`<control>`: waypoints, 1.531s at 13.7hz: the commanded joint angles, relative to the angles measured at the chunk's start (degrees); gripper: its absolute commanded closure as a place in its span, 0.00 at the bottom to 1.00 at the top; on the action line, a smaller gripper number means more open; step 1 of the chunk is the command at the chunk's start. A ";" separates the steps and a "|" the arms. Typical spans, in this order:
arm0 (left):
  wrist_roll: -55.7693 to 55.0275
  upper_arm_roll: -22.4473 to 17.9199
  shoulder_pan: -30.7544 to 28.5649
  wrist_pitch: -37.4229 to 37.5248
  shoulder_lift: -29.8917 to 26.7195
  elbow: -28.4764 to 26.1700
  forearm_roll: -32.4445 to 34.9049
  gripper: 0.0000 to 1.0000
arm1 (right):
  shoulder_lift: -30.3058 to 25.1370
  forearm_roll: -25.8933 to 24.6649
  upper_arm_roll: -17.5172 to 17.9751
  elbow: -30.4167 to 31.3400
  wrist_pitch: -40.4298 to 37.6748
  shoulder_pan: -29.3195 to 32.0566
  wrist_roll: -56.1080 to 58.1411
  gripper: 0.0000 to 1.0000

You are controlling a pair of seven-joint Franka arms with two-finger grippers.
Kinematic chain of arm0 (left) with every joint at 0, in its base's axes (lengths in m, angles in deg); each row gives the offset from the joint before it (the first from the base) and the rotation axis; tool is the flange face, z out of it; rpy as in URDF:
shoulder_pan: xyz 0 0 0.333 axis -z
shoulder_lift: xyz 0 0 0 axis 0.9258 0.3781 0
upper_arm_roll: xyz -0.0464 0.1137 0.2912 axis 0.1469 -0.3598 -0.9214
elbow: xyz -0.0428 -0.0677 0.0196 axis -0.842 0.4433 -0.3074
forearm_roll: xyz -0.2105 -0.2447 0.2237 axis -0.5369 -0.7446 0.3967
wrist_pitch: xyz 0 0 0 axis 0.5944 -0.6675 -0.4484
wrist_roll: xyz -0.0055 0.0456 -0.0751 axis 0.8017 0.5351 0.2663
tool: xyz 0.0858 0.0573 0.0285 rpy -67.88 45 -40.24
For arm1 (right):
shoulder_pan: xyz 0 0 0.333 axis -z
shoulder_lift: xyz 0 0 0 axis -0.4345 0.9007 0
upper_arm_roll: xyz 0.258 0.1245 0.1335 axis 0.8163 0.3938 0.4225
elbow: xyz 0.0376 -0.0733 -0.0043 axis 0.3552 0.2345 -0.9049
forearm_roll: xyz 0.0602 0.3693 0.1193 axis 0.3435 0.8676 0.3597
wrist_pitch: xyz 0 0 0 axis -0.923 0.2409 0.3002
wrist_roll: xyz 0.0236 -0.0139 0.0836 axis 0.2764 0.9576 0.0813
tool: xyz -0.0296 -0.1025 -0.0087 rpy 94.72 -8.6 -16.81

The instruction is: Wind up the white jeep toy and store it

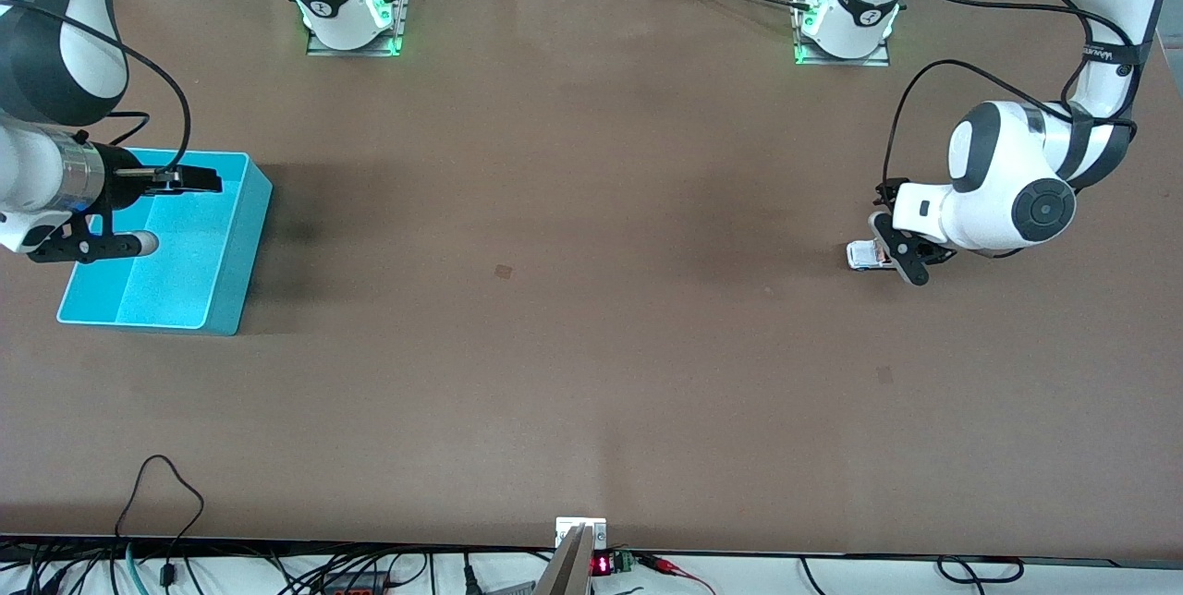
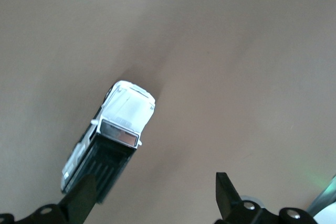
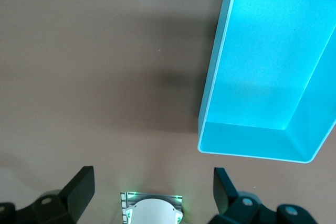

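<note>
The white jeep toy [image 1: 864,255] stands on the brown table toward the left arm's end. In the left wrist view the jeep [image 2: 123,116] shows its white hood and black rear. My left gripper [image 1: 895,248] is raised above it and open [image 2: 155,198]. The jeep's black rear lies below one finger [image 2: 84,203], not centred between the two; I cannot tell if they touch. My right gripper [image 1: 171,212] is open and empty [image 3: 152,190], held over the turquoise bin [image 1: 236,285]. The bin [image 3: 252,140] holds nothing that I can see.
The two arm bases [image 1: 351,18] [image 1: 846,27] with green lights stand along the table's edge farthest from the front camera. Cables and a small red display [image 1: 601,564] lie along the nearest edge. The right arm's base also shows in the right wrist view [image 3: 152,211].
</note>
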 commanded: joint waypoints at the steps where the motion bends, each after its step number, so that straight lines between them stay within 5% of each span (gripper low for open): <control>1: 14.18 0.40 -0.79 -6.65 -1.63 -3.52 0.90 0.00 | -0.23 0.23 0.17 -0.17 -1.22 -0.05 0.64 0.00; 10: 31.01 0.40 -2.45 -21.00 -2.87 -10.91 1.16 0.00 | -0.23 0.93 0.26 -0.52 -1.13 0.04 0.64 0.00; 21: 33.29 0.31 -3.60 -28.74 -1.73 -13.81 1.16 0.00 | 2.76 1.20 0.53 -0.87 -2.27 -3.03 0.91 0.00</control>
